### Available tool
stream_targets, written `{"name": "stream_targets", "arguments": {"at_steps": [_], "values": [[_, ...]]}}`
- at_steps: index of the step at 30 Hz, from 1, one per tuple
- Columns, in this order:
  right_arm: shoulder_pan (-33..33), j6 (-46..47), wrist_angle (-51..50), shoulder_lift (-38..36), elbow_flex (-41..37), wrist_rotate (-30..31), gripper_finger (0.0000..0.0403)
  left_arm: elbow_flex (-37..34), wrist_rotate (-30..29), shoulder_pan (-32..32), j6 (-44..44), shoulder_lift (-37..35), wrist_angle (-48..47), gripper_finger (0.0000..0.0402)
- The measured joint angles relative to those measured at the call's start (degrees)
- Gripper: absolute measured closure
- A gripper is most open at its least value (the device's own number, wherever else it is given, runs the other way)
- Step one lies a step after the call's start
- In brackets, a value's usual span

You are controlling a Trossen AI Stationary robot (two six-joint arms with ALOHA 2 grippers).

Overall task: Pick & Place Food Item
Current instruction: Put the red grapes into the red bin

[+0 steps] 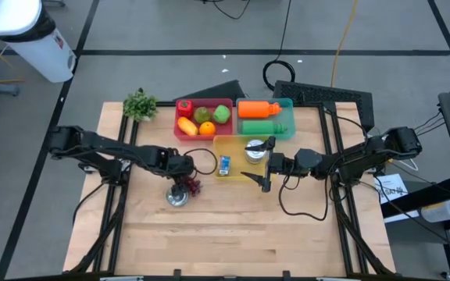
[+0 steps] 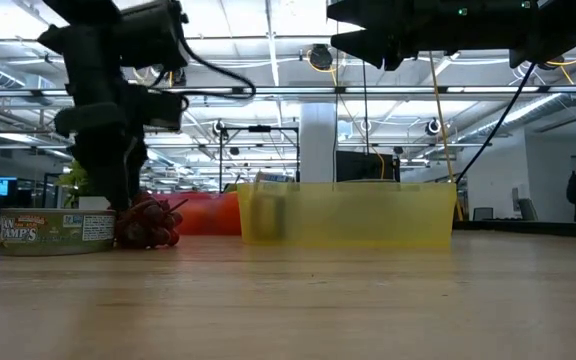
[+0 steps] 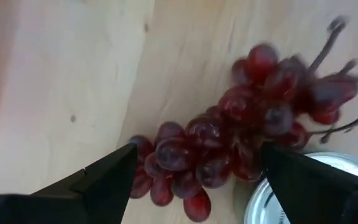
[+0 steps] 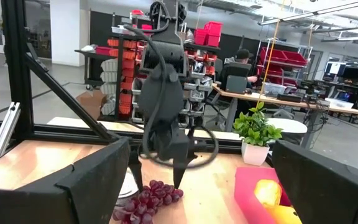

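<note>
from above, the left gripper (image 1: 187, 184) covers most of the red grapes (image 1: 193, 186), which lie on the table (image 1: 233, 226) touching a tin can (image 1: 177, 197). its wrist camera shows what the overhead hides: the fingers spread wide on either side of the bunch, not clamped. the right gripper (image 1: 266, 162) hangs wide open, holding nothing, over the yellow bin (image 1: 226, 144), whose contents blur in the low view.

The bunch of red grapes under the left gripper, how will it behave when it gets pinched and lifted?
The bunch of red grapes is a loose cluster on thin stems, so it will probably sag and swing. The round fruit may slip between the left gripper fingers. It lies against the tin can, which might get nudged.
</note>
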Motion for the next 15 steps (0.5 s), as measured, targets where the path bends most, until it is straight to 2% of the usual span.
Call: {"name": "stream_targets", "arguments": {"at_steps": [8,15], "values": [[0.0,0.0,-0.1,0.0,0.0,0.0,0.0025,0.1,-0.2,0.0,-0.1,6.5,4.1,0.0060],[0.0,0.1,0.0,0.0,0.0,0.0,0.0025,0.1,-5.9,1.6,-1.2,8.2,6.0,0.0081]]}}
